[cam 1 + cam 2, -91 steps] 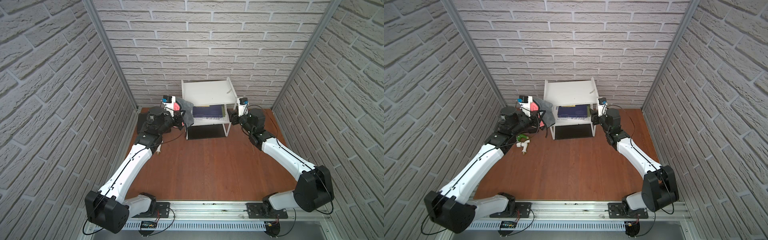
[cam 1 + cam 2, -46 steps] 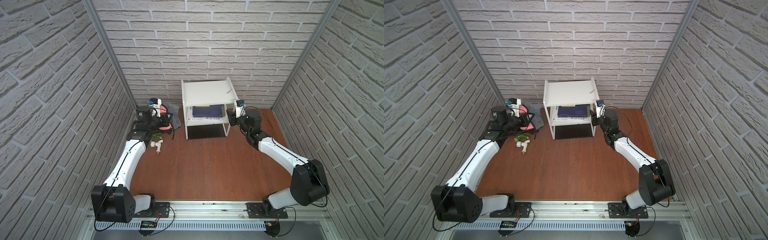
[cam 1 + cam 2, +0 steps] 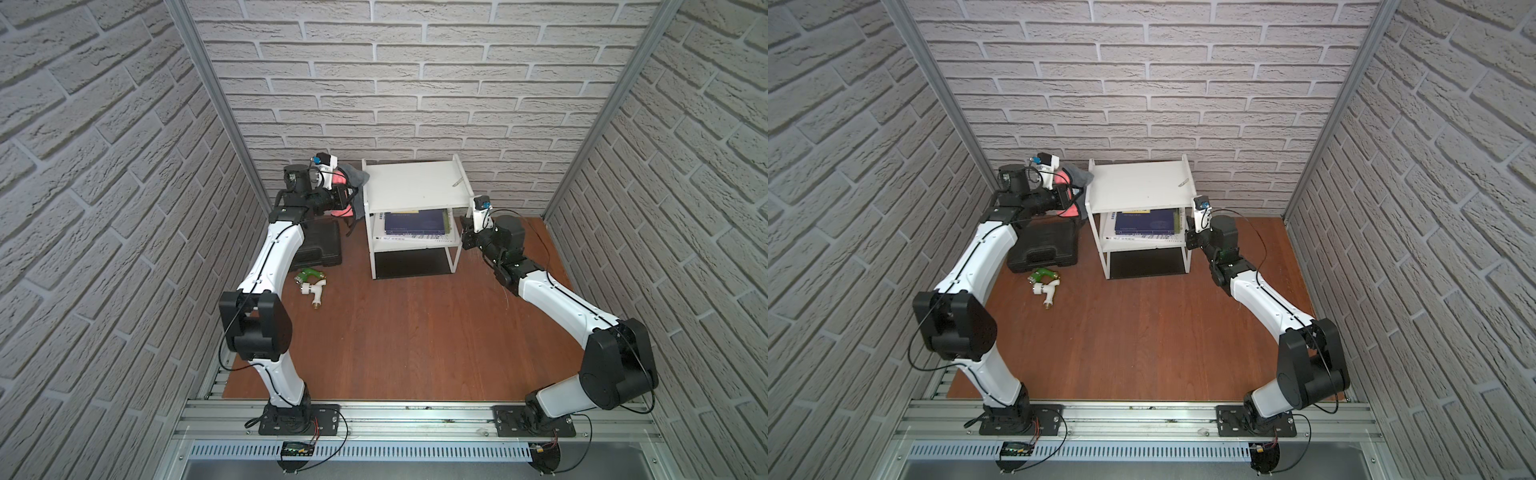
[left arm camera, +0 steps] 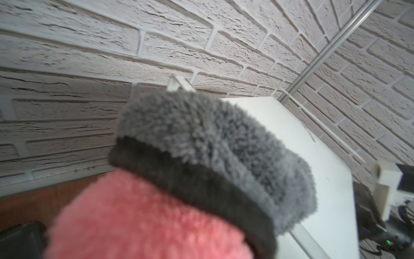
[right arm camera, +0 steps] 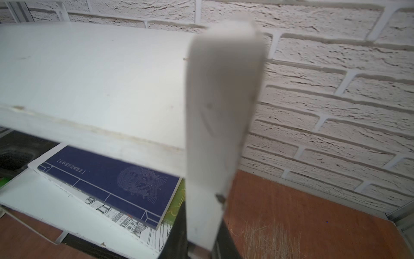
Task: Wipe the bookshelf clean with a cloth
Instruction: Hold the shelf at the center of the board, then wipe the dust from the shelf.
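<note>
White brick walls surround a small white two-tier bookshelf [image 3: 415, 187]; left fingers [image 3: 348, 195] clamp a fluffy grey-and-pink cloth [image 3: 353, 183] at its upper-left corner, right fingers [image 5: 220, 201] pinch its white frame leg [image 5: 221, 107]; wiping looks barely begun.

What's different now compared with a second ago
The left gripper, shut on the cloth, swung out toward the side wall, then moved back to the top edge of the bookshelf. The right gripper closed on the bookshelf's front corner post. Books, black case and pipe fittings stayed put.
</note>
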Controlling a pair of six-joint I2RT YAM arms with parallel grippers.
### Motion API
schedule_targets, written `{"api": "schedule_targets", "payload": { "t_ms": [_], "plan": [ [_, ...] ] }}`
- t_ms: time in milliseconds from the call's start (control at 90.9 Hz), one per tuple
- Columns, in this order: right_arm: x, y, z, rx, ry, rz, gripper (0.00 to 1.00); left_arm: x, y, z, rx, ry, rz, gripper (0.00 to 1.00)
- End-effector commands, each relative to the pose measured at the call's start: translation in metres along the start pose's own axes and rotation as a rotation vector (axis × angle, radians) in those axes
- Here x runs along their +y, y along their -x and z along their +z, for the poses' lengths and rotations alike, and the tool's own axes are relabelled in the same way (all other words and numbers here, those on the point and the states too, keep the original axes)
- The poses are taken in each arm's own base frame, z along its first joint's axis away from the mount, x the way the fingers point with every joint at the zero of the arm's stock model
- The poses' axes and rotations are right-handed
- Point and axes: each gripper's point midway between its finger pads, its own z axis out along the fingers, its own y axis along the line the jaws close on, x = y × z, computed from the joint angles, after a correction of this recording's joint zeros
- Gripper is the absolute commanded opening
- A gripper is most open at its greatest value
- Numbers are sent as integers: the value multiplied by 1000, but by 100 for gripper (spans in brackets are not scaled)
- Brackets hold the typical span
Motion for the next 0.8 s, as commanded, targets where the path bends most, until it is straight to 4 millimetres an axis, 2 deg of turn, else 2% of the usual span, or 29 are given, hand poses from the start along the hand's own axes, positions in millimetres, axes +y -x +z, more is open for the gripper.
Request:
{"api": "schedule_targets", "payload": {
  "t_ms": [0,88,198,297,407,462,583,704,792],
  "plan": [
    [7,12,4,-42,23,-49,9,14,43,0,-111,65,81,0],
    [11,9,7,-41,43,-70,3,16,63,11,-170,41,96,0],
    [13,6,9,-38,59,-73,3,19,83,19,-192,41,88,0],
    [15,7,7,-38,66,-63,3,3,97,11,-192,35,93,0],
    [14,5,4,-29,64,-53,3,-16,99,4,-195,84,137,0],
    [14,4,3,-20,63,-48,3,-23,97,8,-183,128,173,0],
    [15,5,3,-11,70,-34,3,-19,88,29,-152,236,220,0],
    [16,6,3,-8,78,-20,3,-11,81,47,-132,256,189,0],
    [17,5,3,-5,80,-12,3,-21,67,53,-69,200,175,0]
  ]
}}
